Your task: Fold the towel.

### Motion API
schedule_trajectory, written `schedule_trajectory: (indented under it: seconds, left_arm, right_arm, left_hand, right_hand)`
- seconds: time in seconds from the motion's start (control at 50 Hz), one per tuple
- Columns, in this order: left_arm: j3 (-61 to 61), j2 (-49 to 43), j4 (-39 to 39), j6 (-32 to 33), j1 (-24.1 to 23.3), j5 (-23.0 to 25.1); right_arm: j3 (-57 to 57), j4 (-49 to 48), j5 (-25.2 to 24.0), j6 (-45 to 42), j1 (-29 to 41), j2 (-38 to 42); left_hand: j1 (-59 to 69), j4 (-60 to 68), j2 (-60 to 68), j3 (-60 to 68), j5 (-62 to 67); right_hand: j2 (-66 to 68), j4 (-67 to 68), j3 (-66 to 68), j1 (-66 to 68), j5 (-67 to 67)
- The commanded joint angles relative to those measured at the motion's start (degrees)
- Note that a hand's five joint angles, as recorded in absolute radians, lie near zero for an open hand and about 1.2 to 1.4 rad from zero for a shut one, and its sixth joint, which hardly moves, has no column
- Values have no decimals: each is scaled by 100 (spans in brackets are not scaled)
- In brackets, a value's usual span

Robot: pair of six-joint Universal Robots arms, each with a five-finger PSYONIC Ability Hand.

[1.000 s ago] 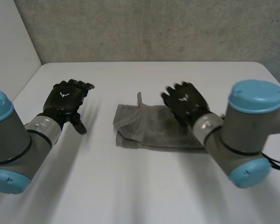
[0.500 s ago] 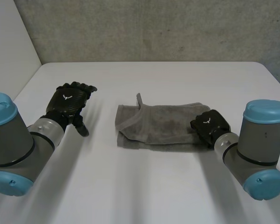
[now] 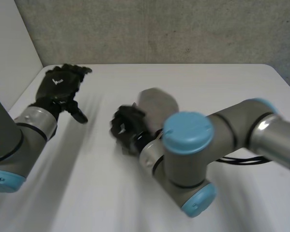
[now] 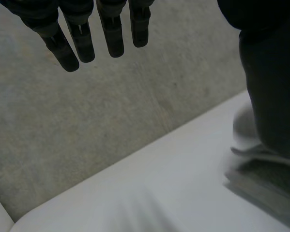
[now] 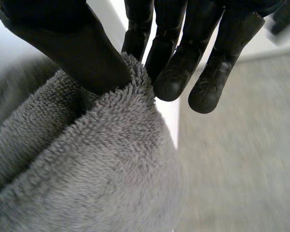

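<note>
Pinched in the right hand [image 5: 89, 55], thumb against straight fingers [image 5: 171, 82], a thick fold of the grey towel [image 5: 96, 169]. Bunched into a rounded, fluffy hump right under that palm, with the pinched ridge at the very fingertips. Seen from the head camera as a pale grey lump near the middle of the white table [image 3: 217, 79], just behind the black hand and partly hidden by it. Reaching across in front, low over the tabletop, the right arm [image 3: 188, 145], its light-blue cap covering much of the cloth's near side. Hard to tell, under hand and arm, how the rest of the cloth lies. Well apart from all this, off by the table's far left corner, the left hand [image 3: 61, 88]: raised above the surface, fingers [image 4: 82, 41] straight and loosely spread, thumb hanging down, nothing in its grasp. From that wrist, fingertips in the air against the rough grey wall [image 4: 86, 125], with grey folds of cloth at the lower right, partly behind the thumb. Touching the cloth: the right hand alone.
</note>
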Motion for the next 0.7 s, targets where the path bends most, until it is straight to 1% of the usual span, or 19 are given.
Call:
schedule_trajectory:
  seconds: [0.02,0.04,0.06,0.08,0.1,0.16,0.2,0.22,0.26,0.32,0.36,0.38,0.42,0.48,0.52,0.58,0.64,0.68,0.7]
  left_arm:
    - [4,188,-9,-465,219,41]
    - [4,188,-9,-465,219,41]
    - [4,188,-9,-465,219,41]
    - [4,179,-9,-465,219,49]
    - [13,179,-9,-465,211,58]
    - [31,153,-9,-465,211,58]
    - [92,100,-9,-465,158,58]
    - [92,100,-9,-465,158,58]
    - [180,13,-9,-474,105,49]
    - [250,-67,-35,-482,44,49]
    - [425,-207,-70,-517,-157,41]
    - [426,-207,-70,-518,-159,41]
    - [584,-417,-123,-614,-368,23]
    - [681,-524,-185,-702,-475,14]
    - [847,-786,-412,-947,-711,5]
    - [1040,-1137,-693,-1167,-992,-21]
    - [1156,-1359,-835,-1256,-1125,-30]
    - [1435,-1883,-1167,-1361,-1370,-38]
    - [1437,-1886,-1169,-1361,-1371,-39]
  right_arm:
    - [-125,-19,-660,-2,144,397]
    - [-125,-37,-651,50,117,406]
    - [-125,-37,-651,51,117,406]
    - [-107,-54,-634,164,82,397]
    - [-73,-54,-590,348,30,380]
    - [-37,-54,-511,596,3,336]
    - [42,-2,-283,1208,-67,65]
    - [42,-2,-282,1211,-67,63]
    - [261,7,-159,1954,-260,-339]
    - [402,-11,-150,2353,-428,-534]
    - [604,-2,-98,3097,-734,-841]
    - [605,-2,-97,3101,-735,-842]
    - [727,33,-97,3774,-945,-982]
    - [754,77,-97,4076,-1034,-991]
    - [737,182,-106,4496,-1200,-983]
    - [649,349,-106,4769,-1306,-930]
    - [605,420,-124,4841,-1359,-868]
    - [447,534,-98,4920,-1438,-571]
    - [446,534,-97,4920,-1439,-570]
  left_hand:
    - [-473,-447,-410,-348,-1219]
    - [-473,-447,-410,-348,-1219]
    - [-473,-447,-410,-348,-1219]
    - [-473,-447,-410,-348,-1219]
    - [-473,-447,-410,-348,-1219]
    - [-473,-447,-410,-348,-1219]
    - [-473,-447,-410,-348,-1219]
    - [-473,-447,-410,-348,-1219]
    - [-457,-430,-394,-332,-1202]
    - [-456,-430,-394,-331,-1202]
    - [-440,-413,-377,-315,-1186]
    - [-440,-413,-377,-315,-1185]
    - [-423,-396,-360,-298,-1169]
    - [-406,-379,-343,-281,-1152]
    - [-372,-346,-310,-247,-1118]
    - [-339,-312,-276,-214,-1085]
    - [-372,-346,-310,-247,-1118]
    - [-372,-346,-310,-247,-1118]
    - [-372,-346,-310,-247,-1118]
  right_hand:
    - [521,316,337,400,345]
    - [-1138,-1343,-1323,-1259,-1314]
    - [-1155,-1360,-1339,-1276,-1331]
    - [-4169,-4374,-4354,-4290,-4345]
    - [-6479,-6684,-6663,-6600,-6655]
    - [-6479,-6684,-6663,-6600,-6655]
    - [-6479,-6684,-6663,-6600,-6655]
    - [-6479,-6684,-6663,-6600,-6655]
    - [-6479,-6684,-6663,-6600,-6655]
    - [-6479,-6684,-6663,-6600,-6655]
    - [-6479,-6684,-6663,-6600,-6655]
    - [-6479,-6684,-6663,-6600,-6655]
    - [-6479,-6684,-6663,-6600,-6655]
    - [-6479,-6684,-6663,-6600,-6655]
    - [-6479,-6684,-6663,-6600,-6655]
    - [-6479,-6684,-6663,-6600,-6655]
    - [-6479,-6684,-6663,-6600,-6655]
    - [-6479,-6684,-6663,-6600,-6655]
    - [-6479,-6684,-6663,-6600,-6655]
